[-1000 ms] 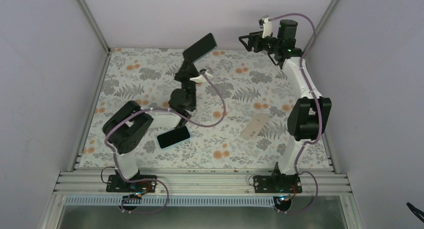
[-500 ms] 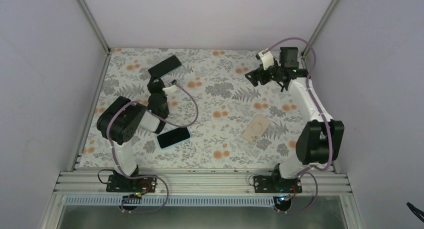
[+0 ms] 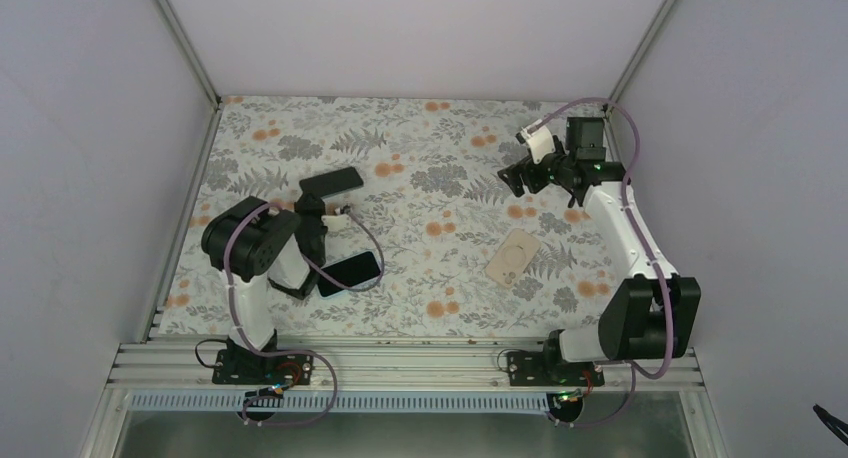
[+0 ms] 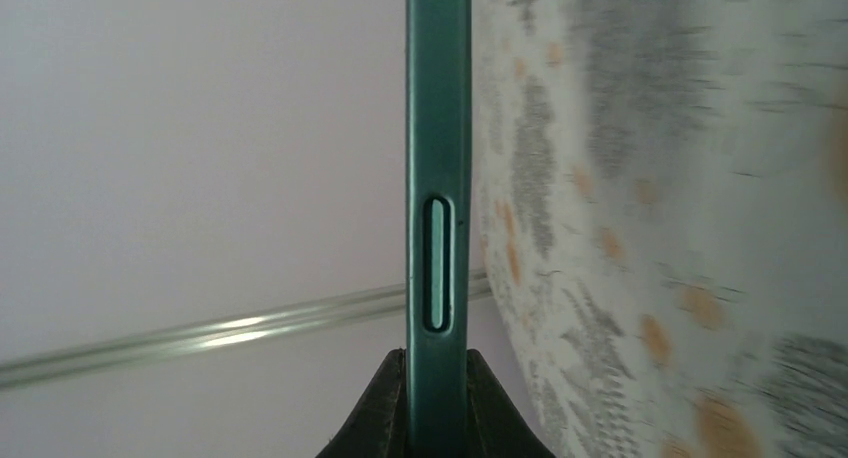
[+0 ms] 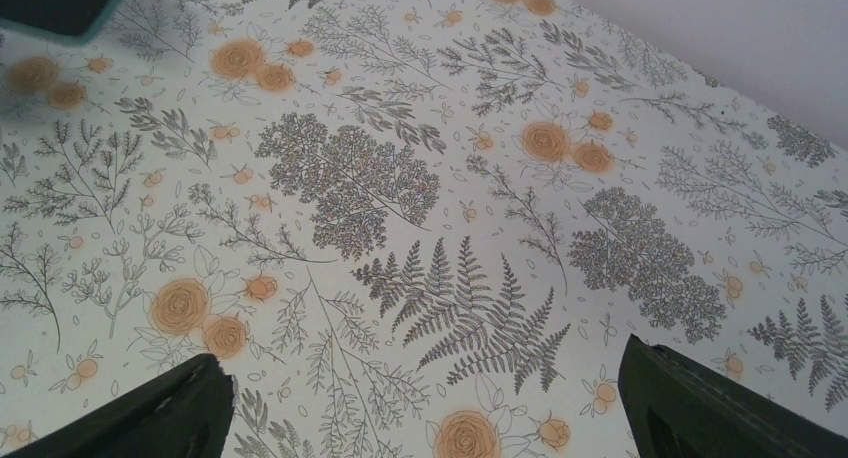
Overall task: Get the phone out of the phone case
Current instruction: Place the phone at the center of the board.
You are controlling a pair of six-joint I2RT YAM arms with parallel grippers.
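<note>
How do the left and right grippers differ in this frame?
The left gripper is shut on a teal-edged phone; the right gripper is open and holds nothing. The left sits over the left part of the table; the right reaches toward the far right of the table. Both are above the floral table.

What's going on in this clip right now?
The left gripper is shut on a dark teal-rimmed slab, phone or case, held up over the floral table. A second slab lies beside that arm, and a beige piece lies further right. The right gripper is open, holding nothing, over the far right.
</note>
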